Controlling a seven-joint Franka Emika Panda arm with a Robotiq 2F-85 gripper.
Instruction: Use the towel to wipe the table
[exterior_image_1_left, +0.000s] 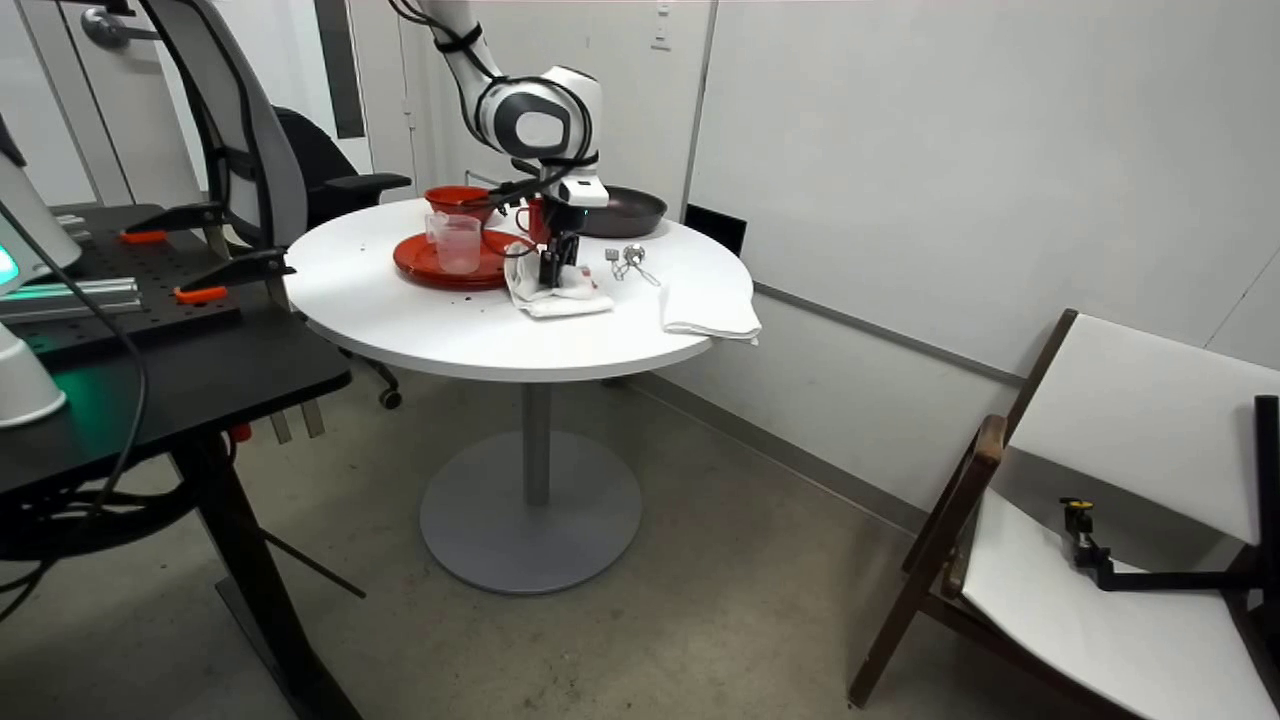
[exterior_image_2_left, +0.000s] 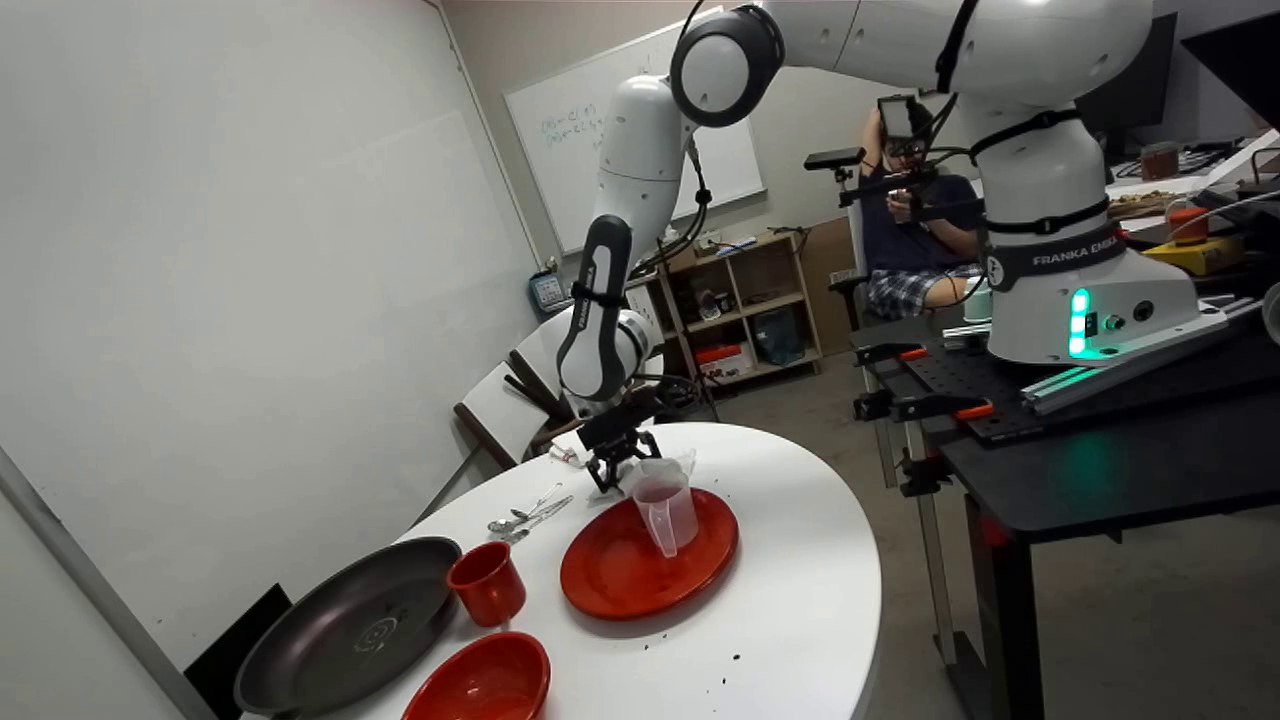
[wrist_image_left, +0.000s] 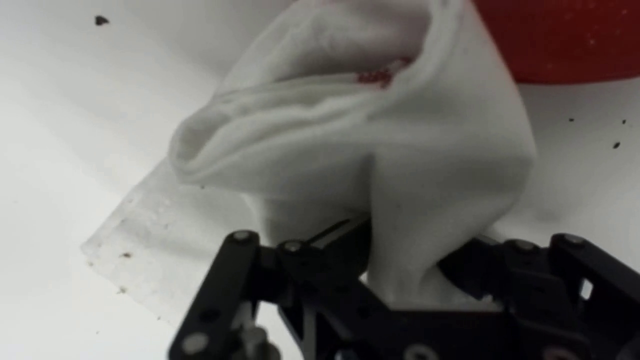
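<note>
The towel (exterior_image_1_left: 575, 302), a crumpled whitish cloth with a small red mark, lies on the round white table (exterior_image_1_left: 440, 330), just beside the red plates. My gripper (wrist_image_left: 405, 252) points down into it and is shut on a bunched fold, with cloth pressed between both fingers in the wrist view. One flat corner of the towel spreads out to the left there, dotted with dark specks. In an exterior view the gripper (exterior_image_2_left: 625, 470) stands behind a clear jug, which hides most of the towel. Dark crumbs (wrist_image_left: 101, 20) are scattered on the tabletop.
Stacked red plates (exterior_image_2_left: 610, 565) carry the clear jug (exterior_image_2_left: 668, 510) right by the gripper. A red bowl (exterior_image_1_left: 458, 198), a red mug (exterior_image_2_left: 487, 585) and a dark pan (exterior_image_2_left: 350, 630) stand farther back. Metal utensils (exterior_image_1_left: 632, 260) and a larger white cloth (exterior_image_1_left: 712, 310) lie on the other side.
</note>
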